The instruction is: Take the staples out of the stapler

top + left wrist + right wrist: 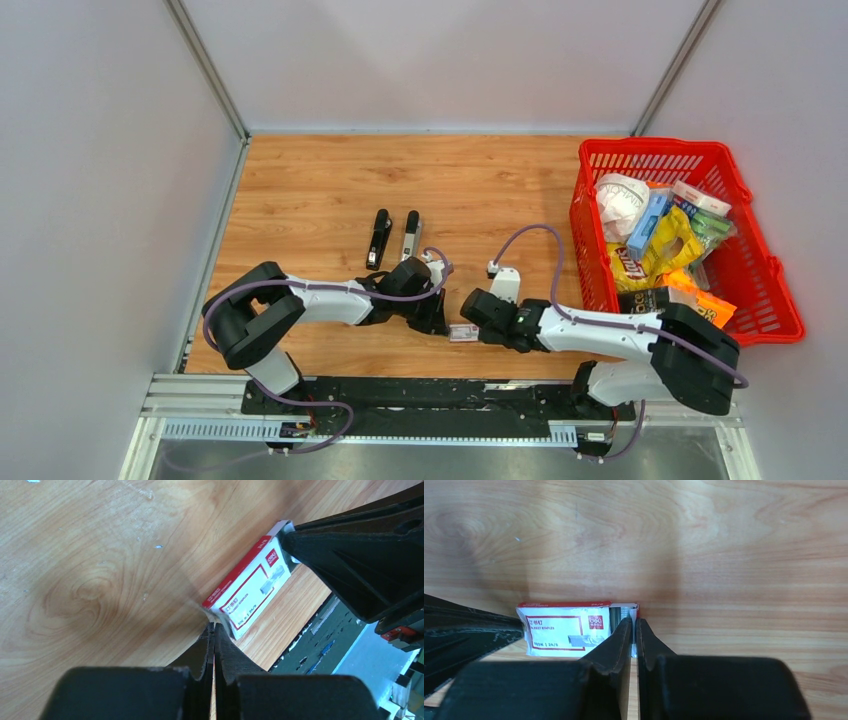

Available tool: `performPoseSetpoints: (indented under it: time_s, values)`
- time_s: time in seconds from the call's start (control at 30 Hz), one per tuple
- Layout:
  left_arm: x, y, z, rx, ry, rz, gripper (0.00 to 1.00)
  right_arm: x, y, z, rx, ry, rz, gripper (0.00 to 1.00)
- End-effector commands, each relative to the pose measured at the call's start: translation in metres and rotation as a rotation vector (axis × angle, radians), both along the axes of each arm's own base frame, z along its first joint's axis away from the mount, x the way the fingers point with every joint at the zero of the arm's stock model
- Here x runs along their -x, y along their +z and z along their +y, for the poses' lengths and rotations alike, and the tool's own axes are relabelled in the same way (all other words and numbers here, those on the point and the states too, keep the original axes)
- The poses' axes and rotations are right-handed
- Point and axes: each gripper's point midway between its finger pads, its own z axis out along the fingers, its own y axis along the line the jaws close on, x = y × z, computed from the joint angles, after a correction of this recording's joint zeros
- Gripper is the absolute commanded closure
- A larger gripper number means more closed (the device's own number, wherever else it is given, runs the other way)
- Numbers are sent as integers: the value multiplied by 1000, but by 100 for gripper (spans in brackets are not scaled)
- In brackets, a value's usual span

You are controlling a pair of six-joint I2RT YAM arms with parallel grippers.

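bolted to a grey metal rail [400,432] at the near edge, two black-and-white arms bend inward and meet low over the front of the light wooden counter [320,180]. between their tips a small white-and-red printed cardboard box [559,627] lies flat on the wood, its long side running left to right.

the left gripper [214,629] is closed, its black fingers pressed together, and the tips touch one end corner of the box. the right gripper [634,624] sits at the opposite end, which stands open. its fingers are almost together with only a thin slit between them, tips against the white end flap. i cannot tell whether they pinch that flap or merely touch it.

inside that open mouth a short grey strip shows, apparently the staples [618,615], tucked in the box just beside the right fingertips.

farther out, beyond the left gripper and well apart from the box, a slim black stapler [378,238] lies on the counter. a second black stapler [411,236] lies just beside it on the right, parallel, with a pale grey strip along its top.

at the far right a red plastic mesh basket [650,146] rests on the counter, holding a yellow crisp bag [660,250], a crumpled white bag [620,200], a blue carton [648,222] and an orange packet [695,295].
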Motion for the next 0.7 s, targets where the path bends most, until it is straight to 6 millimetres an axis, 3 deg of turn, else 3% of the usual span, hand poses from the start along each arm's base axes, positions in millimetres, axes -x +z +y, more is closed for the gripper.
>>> performPoseSetpoints:
  time_s: [0.0, 0.33, 0.67]
  values:
    - [-1, -1, 0, -15, 2, -8, 100, 3, 13, -10, 21, -23, -4, 90]
    - [0, -2, 0, -16, 1, -6, 100, 3, 17, -20, 42, -46, -20, 73]
    - [0, -2, 0, -19, -2, -7, 100, 1, 24, -29, 34, -78, -50, 72]
